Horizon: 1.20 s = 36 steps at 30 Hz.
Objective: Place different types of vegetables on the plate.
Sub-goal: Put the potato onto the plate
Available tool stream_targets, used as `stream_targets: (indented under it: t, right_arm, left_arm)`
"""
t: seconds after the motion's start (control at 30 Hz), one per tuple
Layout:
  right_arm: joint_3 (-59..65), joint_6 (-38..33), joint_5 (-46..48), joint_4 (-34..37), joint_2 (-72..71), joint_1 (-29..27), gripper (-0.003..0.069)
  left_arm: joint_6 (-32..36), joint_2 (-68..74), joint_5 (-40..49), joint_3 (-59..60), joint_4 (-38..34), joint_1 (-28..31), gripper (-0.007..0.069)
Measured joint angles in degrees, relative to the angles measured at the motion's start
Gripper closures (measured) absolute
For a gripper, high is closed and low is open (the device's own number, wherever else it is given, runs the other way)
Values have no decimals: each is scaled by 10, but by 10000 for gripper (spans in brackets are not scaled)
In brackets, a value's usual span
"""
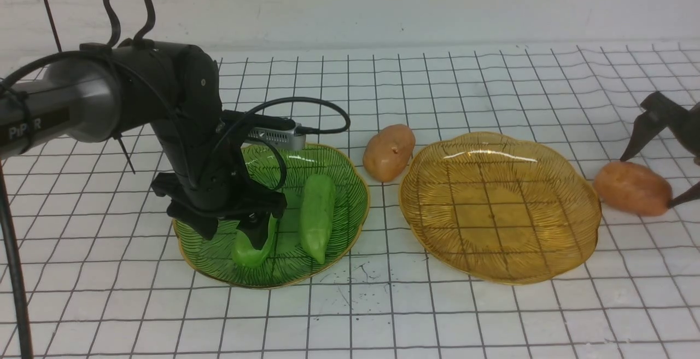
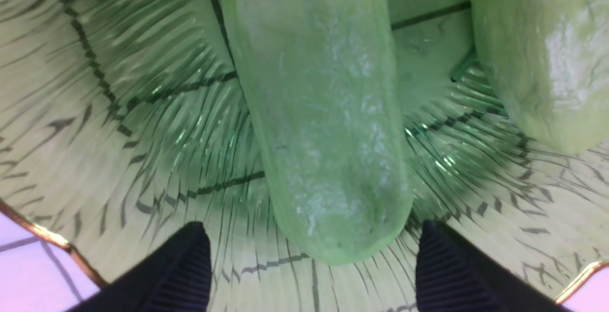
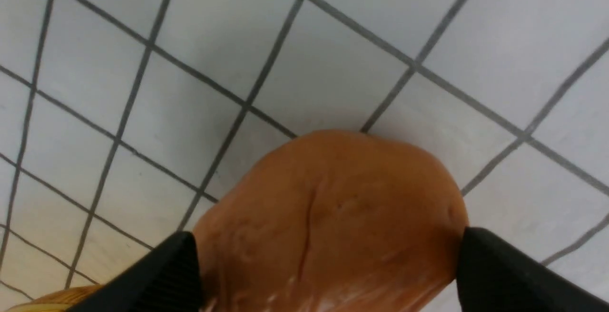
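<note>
**Both grippers wide open, each astride a vegetable**

The gridded table (image 1: 492,320) lies under both grippers. The amber plate (image 1: 500,206) sits just beside the right gripper (image 1: 647,182), on the side facing the left arm, and nothing lies in it. The green plate (image 1: 339,184) sits directly beneath the left gripper (image 1: 232,233), which hangs low over the part of the plate nearest the robot.

The left gripper's jaws stand well apart. In the left wrist view its fingers (image 2: 190,269) flank the rounded end of the blunt cucumber (image 2: 323,112), with bare plate showing in the gap on each side, so they are not touching it. That cucumber lies in the green plate, between the fingers. The pointed cucumber (image 1: 317,216) lies in the same plate, just beside the left gripper on the side facing the amber plate.

The right gripper's jaws are spread wide around the right potato (image 1: 629,186), which rests on the table just outside the amber plate's rim. In the right wrist view the potato fills the space between the fingers (image 3: 514,274); I cannot tell whether they press on it.

The middle potato (image 1: 388,152) lies on the table between the two plates, well apart from both grippers.
</note>
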Motion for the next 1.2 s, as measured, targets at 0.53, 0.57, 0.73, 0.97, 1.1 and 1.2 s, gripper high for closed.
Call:
stream_targets:
  t: [0.53, 0.57, 0.73, 0.97, 1.1, 1.2]
  right_arm:
    - [-43, -80, 2, -26, 6, -1, 92]
    - [-52, -86, 2, -28, 6, -1, 94]
    - [-120, -150, 2, -6, -26, 6, 95]
    - [-131, -248, 5, -2, -61, 124, 104]
    - [-131, -263, 10, -80, -45, 210, 108]
    - [-131, -275, 12, -106, -23, 252, 111]
  left_arm:
    - [0, 0, -8, 0, -11, 0, 107]
    - [0, 0, -8, 0, -11, 0, 107]
    - [0, 0, -6, 0, -11, 0, 107]
    - [0, 1, -6, -16, -14, 0, 107]
    - [0, 1, 29, -62, -17, 0, 139]
    - [0, 1, 62, -119, -32, 0, 228]
